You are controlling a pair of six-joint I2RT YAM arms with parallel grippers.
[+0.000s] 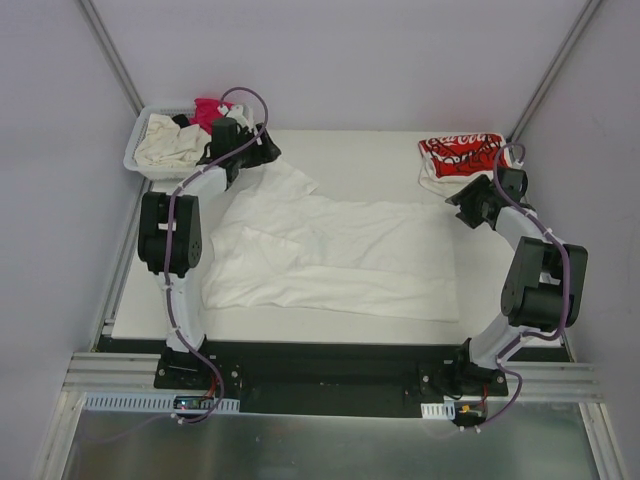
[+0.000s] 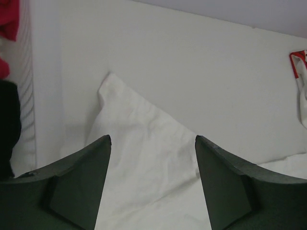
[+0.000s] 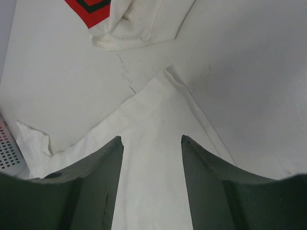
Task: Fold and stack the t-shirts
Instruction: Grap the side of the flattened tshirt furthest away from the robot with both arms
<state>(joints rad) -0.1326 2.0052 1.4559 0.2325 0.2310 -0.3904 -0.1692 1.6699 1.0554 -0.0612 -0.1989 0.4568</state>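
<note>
While the large plain white t-shirt (image 1: 330, 255) lies spread and wrinkled across the middle of the white surface (image 1: 370, 160), the left fingers (image 2: 81, 182) stand well apart above its far left corner, with nothing between them but the cloth below. That corner points toward the far edge, near the white slotted basket (image 1: 130, 155) at the far left, which holds a cream shirt (image 1: 170, 145), a magenta shirt (image 1: 207, 108) and a black shirt (image 2: 7, 124). The right fingers (image 3: 86, 182) are likewise spread open and empty over the t-shirt's far right corner. Just beyond that corner, close to it but apart, a white shirt with red print (image 1: 460, 155) lies folded at the far right of the surface. Whether either pair of fingers touches the cloth cannot be told from these views.
</note>
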